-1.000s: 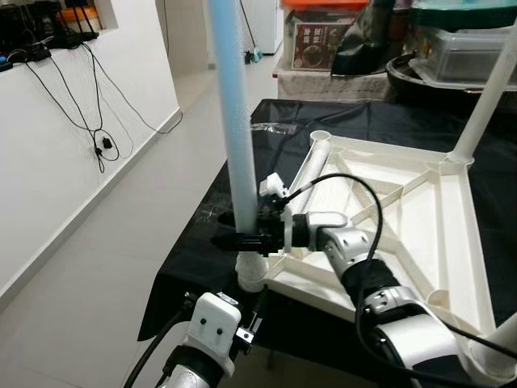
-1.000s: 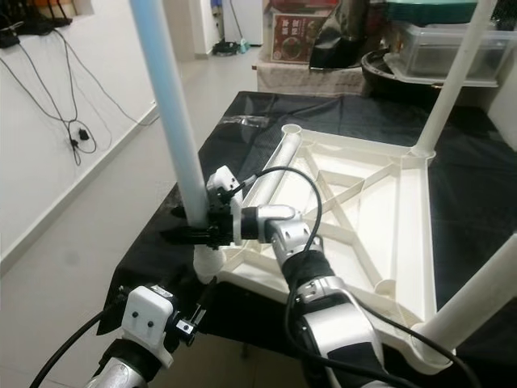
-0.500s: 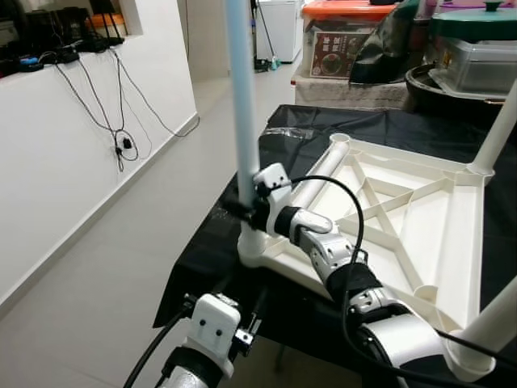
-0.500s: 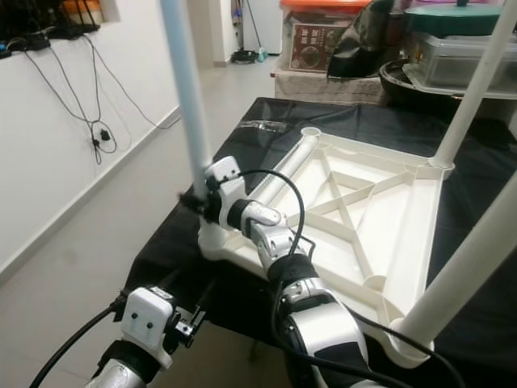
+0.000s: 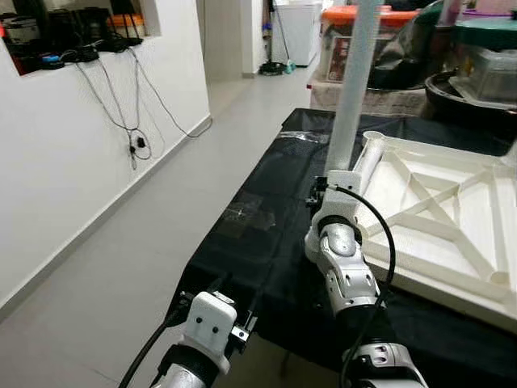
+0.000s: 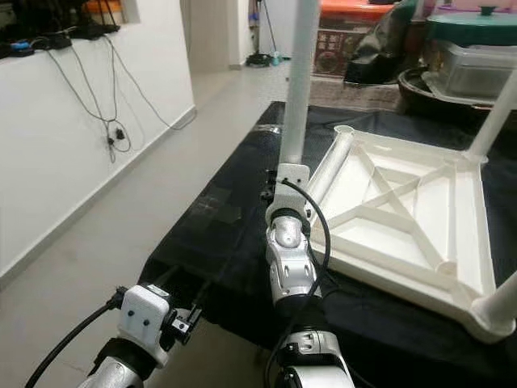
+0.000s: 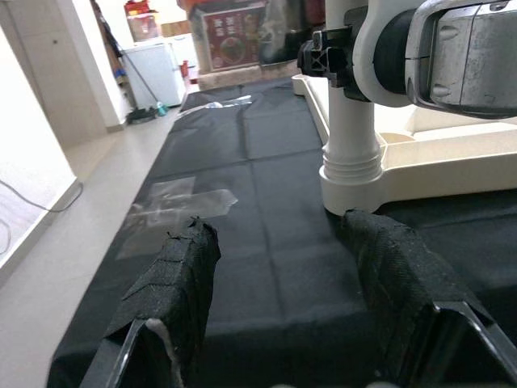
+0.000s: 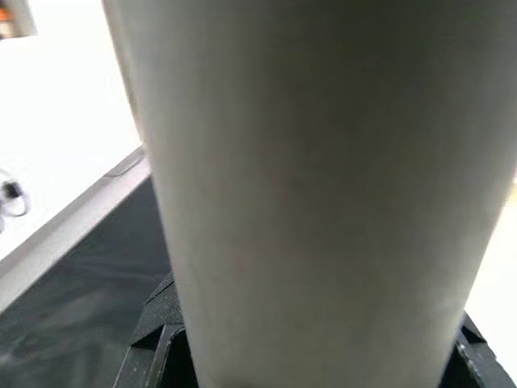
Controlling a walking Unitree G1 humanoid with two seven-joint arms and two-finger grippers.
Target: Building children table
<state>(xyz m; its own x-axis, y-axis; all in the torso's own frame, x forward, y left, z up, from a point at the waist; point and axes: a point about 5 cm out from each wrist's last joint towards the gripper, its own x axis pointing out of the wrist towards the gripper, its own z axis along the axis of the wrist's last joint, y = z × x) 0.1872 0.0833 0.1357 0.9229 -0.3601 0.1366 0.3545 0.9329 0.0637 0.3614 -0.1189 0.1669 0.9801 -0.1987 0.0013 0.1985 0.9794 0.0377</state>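
Right gripper (image 5: 321,191) sits at the base of the upright table leg (image 6: 300,89), with the pale tube close against the lens in the right wrist view and the black fingers (image 8: 157,323) showing on either side of it, so it reads as clamped on the leg; the wrist housing hides the contact itself in the head views. Gripping low, just above the corner socket (image 7: 352,174), looks sensible: it gives control where the leg enters the tabletop and keeps the long tube from tipping. The white tabletop (image 6: 408,202) lies upside down on the black cloth (image 5: 250,226) that covers the work surface, ribbed underside up, so the sockets face upward and legs can be screwed down into them. Another leg (image 6: 493,113) stands at the far corner, and a further one rises at the near right corner (image 6: 497,303). An open socket (image 6: 344,129) at the far near-side corner looks unfilled, though what lies along that edge is hard to make out. The left gripper (image 7: 283,299) hangs low beside the table edge, its two padded fingers (image 7: 174,279) spread apart with nothing between them, aimed toward the socket as if waiting. Judging by this, the leg is seated or nearly so, and a firm twist would settle it
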